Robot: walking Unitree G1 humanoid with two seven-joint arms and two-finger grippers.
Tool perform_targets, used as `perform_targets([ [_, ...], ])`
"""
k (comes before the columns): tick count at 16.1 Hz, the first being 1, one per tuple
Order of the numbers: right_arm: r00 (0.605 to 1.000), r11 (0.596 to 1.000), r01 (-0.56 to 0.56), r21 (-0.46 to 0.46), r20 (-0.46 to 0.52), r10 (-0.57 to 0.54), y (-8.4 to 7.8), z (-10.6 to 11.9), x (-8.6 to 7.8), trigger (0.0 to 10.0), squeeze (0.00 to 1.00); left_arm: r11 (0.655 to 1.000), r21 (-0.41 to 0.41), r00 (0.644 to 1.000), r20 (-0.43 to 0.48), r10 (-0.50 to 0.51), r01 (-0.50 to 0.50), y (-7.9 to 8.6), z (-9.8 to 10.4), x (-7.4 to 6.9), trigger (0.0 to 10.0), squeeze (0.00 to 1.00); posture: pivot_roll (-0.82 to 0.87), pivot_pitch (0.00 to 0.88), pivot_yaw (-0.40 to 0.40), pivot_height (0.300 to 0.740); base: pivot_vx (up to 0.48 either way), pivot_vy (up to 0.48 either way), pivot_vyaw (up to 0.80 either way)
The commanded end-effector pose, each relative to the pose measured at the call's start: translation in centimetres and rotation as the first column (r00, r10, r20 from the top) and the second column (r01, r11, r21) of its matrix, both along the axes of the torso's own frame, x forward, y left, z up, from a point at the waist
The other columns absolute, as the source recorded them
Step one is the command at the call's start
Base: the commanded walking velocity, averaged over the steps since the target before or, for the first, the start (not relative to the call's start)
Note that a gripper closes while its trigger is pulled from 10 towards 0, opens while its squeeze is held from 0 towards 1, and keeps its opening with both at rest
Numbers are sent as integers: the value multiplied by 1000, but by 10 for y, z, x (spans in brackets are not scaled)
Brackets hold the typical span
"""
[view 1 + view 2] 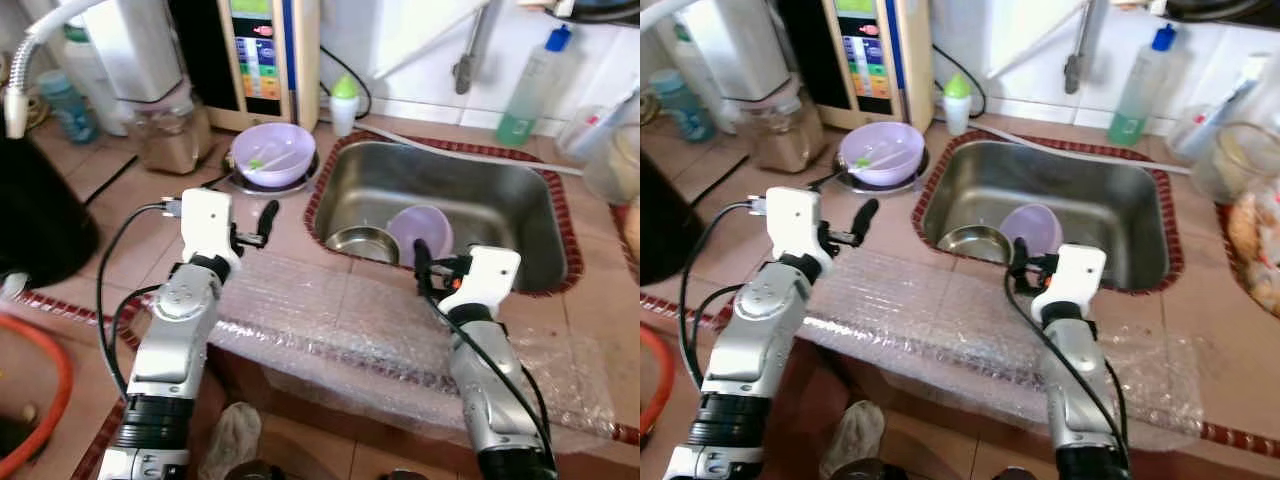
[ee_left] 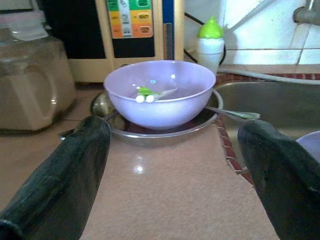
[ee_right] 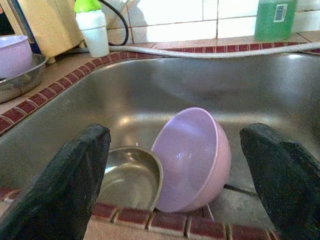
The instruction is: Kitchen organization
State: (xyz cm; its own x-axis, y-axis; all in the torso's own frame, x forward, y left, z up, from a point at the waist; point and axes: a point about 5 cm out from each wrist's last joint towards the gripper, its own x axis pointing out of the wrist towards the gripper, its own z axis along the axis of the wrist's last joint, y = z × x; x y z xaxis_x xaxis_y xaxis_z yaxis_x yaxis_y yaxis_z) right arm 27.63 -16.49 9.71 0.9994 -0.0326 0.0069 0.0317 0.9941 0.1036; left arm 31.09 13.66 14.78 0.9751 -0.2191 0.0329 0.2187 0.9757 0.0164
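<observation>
A lilac bowl (image 1: pixel 273 153) holding a green-and-white utensil sits in a steel dish (image 2: pixel 150 131) on the tiled counter, left of the sink (image 1: pixel 520 195). In the sink a second lilac bowl (image 3: pixel 192 160) leans on its side against a small steel bowl (image 3: pixel 130 177). My left gripper (image 2: pixel 175 165) hovers open over the counter just in front of the first bowl, with nothing between its fingers. At the sink's near rim my right gripper (image 3: pixel 175 175) is open too and points at the tilted bowl.
A bubble-wrap sheet (image 1: pixel 350 320) covers the counter's front edge under both arms. A green-capped bottle (image 1: pixel 343 103), a dispenser (image 1: pixel 265 55), a grain jar (image 1: pixel 172 135) and a soap bottle (image 1: pixel 530 85) line the back. A black appliance (image 1: pixel 40 215) stands at the left.
</observation>
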Motion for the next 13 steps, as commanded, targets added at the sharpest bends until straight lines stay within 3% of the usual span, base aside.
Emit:
perform_targets([
  [1, 1000, 1000, -2, -5, 4, 3, 0, 3, -2, 10000, 0, 1000, -17, 1000, -2, -20, 20, -3, 1, 0, 10000, 0, -50, 4, 79, 740, 0, 0, -800],
  [2, 1000, 1000, -4, -2, 3, 4, 0, 4, -1, 10000, 0, 1000, -22, 1000, -3, -18, 18, -5, 1, 0, 10000, 0, -50, 1, 77, 740, 0, 0, -800],
  [8, 999, 999, -36, -5, 1, 36, 4, 8, 7, 10000, 0, 999, -32, 1000, -13, -17, 16, -6, -4, -7, 10000, 0, -26, 0, 51, 740, 0, 0, 0],
  [13, 999, 999, -50, -13, -6, 50, 6, 9, 9, 10000, 0, 999, -41, 1000, -18, -24, 23, -8, -5, -9, 10000, 0, -26, 0, 42, 740, 280, 0, -186],
])
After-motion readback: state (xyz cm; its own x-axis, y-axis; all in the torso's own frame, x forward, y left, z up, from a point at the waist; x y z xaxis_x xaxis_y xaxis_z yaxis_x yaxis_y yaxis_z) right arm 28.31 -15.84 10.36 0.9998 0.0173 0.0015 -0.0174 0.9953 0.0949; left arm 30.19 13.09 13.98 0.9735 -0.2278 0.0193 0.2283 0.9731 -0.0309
